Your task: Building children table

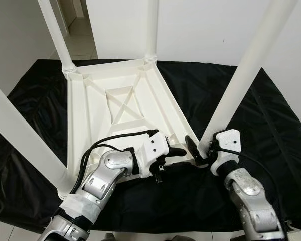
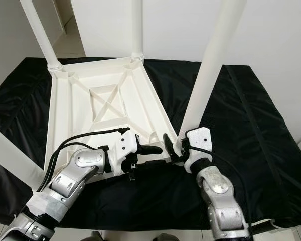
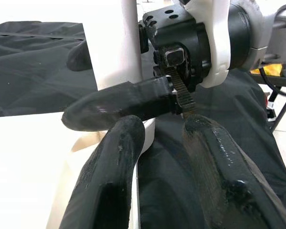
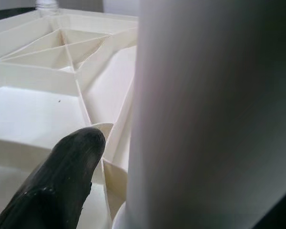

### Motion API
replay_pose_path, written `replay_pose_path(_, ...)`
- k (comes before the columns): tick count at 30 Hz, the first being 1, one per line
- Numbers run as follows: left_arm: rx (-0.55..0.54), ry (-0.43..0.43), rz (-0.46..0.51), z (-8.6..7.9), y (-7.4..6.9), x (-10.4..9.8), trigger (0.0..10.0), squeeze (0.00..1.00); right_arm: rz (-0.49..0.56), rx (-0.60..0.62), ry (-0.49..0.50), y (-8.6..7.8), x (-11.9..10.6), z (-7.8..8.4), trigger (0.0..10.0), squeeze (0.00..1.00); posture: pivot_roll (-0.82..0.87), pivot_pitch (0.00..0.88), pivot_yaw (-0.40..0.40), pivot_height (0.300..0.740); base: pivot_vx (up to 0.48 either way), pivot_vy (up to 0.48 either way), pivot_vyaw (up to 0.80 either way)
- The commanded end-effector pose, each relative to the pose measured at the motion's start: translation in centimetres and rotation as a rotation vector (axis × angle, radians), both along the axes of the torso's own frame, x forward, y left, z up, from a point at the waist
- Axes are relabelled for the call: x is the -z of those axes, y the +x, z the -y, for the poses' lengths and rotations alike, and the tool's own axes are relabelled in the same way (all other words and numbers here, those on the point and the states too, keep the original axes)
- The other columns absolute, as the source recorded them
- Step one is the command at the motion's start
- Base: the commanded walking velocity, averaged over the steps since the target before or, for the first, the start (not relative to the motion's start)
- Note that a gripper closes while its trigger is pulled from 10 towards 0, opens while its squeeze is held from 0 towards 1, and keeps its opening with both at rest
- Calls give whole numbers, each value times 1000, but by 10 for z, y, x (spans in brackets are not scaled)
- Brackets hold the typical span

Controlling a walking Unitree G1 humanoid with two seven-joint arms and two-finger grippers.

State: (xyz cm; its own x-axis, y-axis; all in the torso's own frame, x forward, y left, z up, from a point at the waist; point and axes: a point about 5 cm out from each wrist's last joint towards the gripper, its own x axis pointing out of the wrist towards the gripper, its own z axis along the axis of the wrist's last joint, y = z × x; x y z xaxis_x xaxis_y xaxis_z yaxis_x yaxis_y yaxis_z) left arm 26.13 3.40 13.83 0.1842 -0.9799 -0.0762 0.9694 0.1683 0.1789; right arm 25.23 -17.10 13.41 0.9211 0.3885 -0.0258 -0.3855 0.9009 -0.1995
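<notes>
White plastic children's table (image 1: 115, 108) lies upside down on a black cloth (image 1: 271, 130) spread over a work table, ribbed underside with an X brace facing up. Four white legs stand up from its corners: far left leg (image 1: 55, 32), far right leg (image 1: 151, 27), near left leg (image 1: 20, 135), near right leg (image 1: 243, 75). Right gripper (image 1: 199, 150) is at the base of the near right leg, right at the table's near right corner; its black fingers (image 4: 62, 176) sit either side of the leg, one finger on the table side touching or just beside the leg, so it pinches the near right leg. Left gripper (image 1: 176, 150) reaches in from the left along the table's near edge, pointing toward the same corner, close to the right gripper; in the left wrist view its two fingers (image 3: 109, 176) are spread apart with nothing between them, one over the table's white edge, the other over the black cloth. White wall (image 1: 200, 25) behind, tiled floor (image 1: 80, 45) at far left past the cloth.
</notes>
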Motion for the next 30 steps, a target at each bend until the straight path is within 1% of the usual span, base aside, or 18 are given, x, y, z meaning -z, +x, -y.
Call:
replay_pose_path(1,9,10,14,-1,1,-1,10000,0,-17,-24,-2,3,3,2,10000,0,-71,0,20,740,0,0,0)
replay_pose_path(2,9,11,15,-1,1,-1,10000,0,-21,-31,-10,5,3,3,10000,0,-71,0,20,740,0,0,0)
replay_pose_path(3,8,12,16,-1,1,-1,10000,0,-24,-51,-13,7,3,3,4941,0,-65,0,16,740,0,0,0)
replay_pose_path(4,8,12,16,-1,1,-1,10000,0,-24,-51,-13,7,3,3,4941,0,-65,0,16,740,0,0,0)
replay_pose_path(5,4,14,17,-1,2,0,10000,0,-28,-75,-17,10,4,4,0,0,-61,0,15,740,0,0,0)
replay_pose_path(14,-8,12,21,-2,2,-1,10000,0,-37,-99,-23,13,5,5,0,0,-51,0,5,740,0,0,0)
replay_pose_path(18,-12,9,22,-2,2,-1,10000,0,-40,-120,-11,13,6,6,0,0,-55,0,5,740,0,0,0)
replay_pose_path(21,-11,8,21,-1,1,-1,10000,0,-38,-114,-6,12,6,5,0,0,-58,0,6,740,0,0,0)
replay_pose_path(22,-9,6,20,-1,1,0,10000,0,-38,-77,15,12,6,4,10000,0,-61,0,5,740,0,0,0)
replay_pose_path(23,-9,6,20,-1,1,0,10000,0,-38,-77,15,12,6,4,10000,0,-61,0,5,740,0,0,0)
replay_pose_path(25,-8,7,18,-1,1,0,10000,0,-30,-5,16,13,5,2,10000,0,-62,0,5,740,0,0,0)
replay_pose_path(26,-8,7,18,-1,1,0,10000,0,-30,-5,16,13,5,2,10000,0,-62,0,5,740,0,0,0)
replay_pose_path(28,-7,7,16,-1,0,0,10000,0,-14,79,18,15,4,1,10000,0,-64,0,8,740,0,0,0)
replay_pose_path(30,-5,7,15,-1,0,0,10000,0,-17,127,37,15,4,-2,10000,0,-66,0,11,740,0,0,0)
